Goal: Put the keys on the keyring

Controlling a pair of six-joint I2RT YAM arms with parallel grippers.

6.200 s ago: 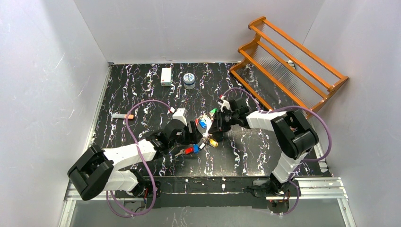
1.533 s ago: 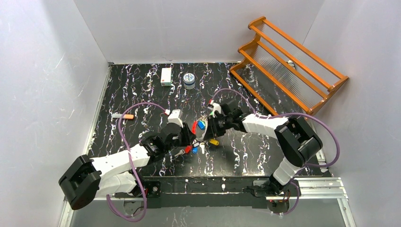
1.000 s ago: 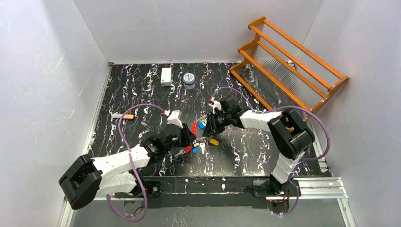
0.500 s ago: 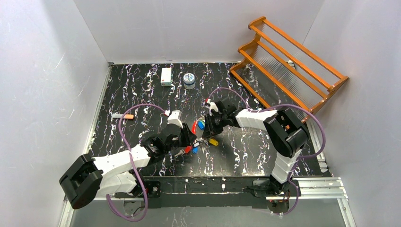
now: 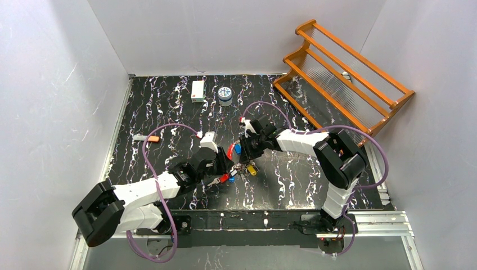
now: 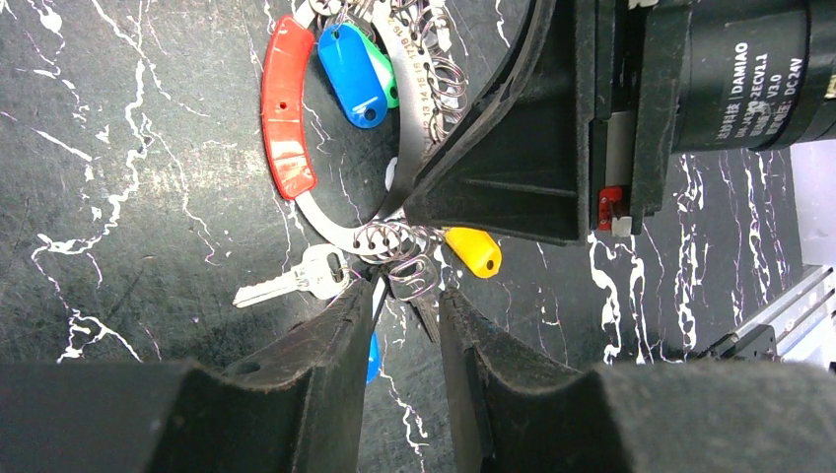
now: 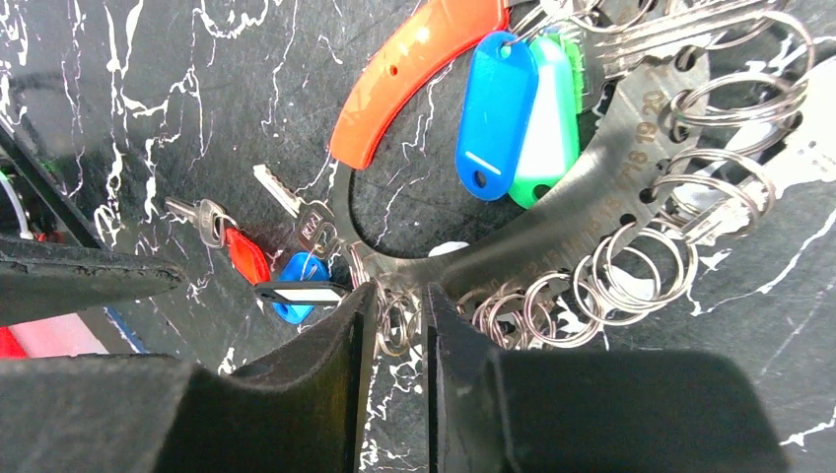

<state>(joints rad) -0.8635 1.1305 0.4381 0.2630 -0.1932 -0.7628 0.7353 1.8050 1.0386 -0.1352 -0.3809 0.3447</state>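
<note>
The right tool (image 7: pixel 392 305) is part open at the keyring (image 7: pixel 592 197), we reckon to steady it for threading. The left tool (image 6: pixel 404 294) is narrowly open near the keyring; we can't tell if it grips.

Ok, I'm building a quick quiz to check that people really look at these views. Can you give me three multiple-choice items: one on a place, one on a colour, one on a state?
1. Where on the table does the round tin stand?
A. At the near edge
B. At the far side, beside the white box
C. Dead centre

2. What colour is the long curved piece on the keyring?
A. Red
B. White
C. Black

3. How is the bare silver key placed?
A. Standing on its tip
B. Lying flat on the table
C. Lifted clear in the air

Answers:
1 B: the top view shows the tin just right of the box, near the back wall.
2 A: both wrist views show it red.
3 B: the left wrist view shows it flat on the marbled surface.
</note>
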